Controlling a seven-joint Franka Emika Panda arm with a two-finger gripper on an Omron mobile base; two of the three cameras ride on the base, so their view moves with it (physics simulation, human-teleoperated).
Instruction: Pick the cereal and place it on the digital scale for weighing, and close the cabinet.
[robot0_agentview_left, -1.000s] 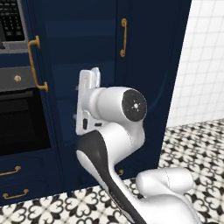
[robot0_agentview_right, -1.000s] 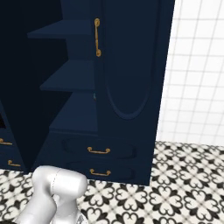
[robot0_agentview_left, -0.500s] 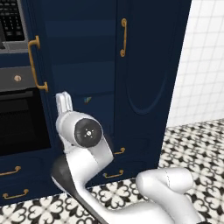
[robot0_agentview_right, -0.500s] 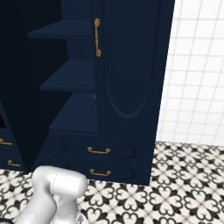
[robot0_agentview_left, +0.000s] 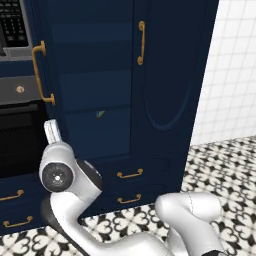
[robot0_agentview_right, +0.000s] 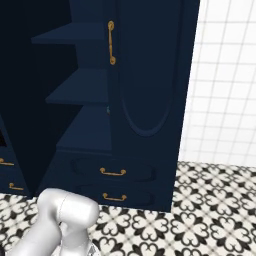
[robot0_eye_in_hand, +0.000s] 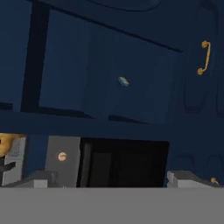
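Patterned tile floor (robot0_agentview_right: 210, 210) w/ navy cabinet (robot0_agentview_left: 165, 75), left door open, dark shelves showing.
Gripper (robot0_agentview_left: 51, 131) spread wide, empty, at 9 o'clock by black oven (robot0_agentview_left: 20, 135); cereal, scale can't be made out.

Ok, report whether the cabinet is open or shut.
Open: the cabinet's left door is swung out, baring dark inner shelves.
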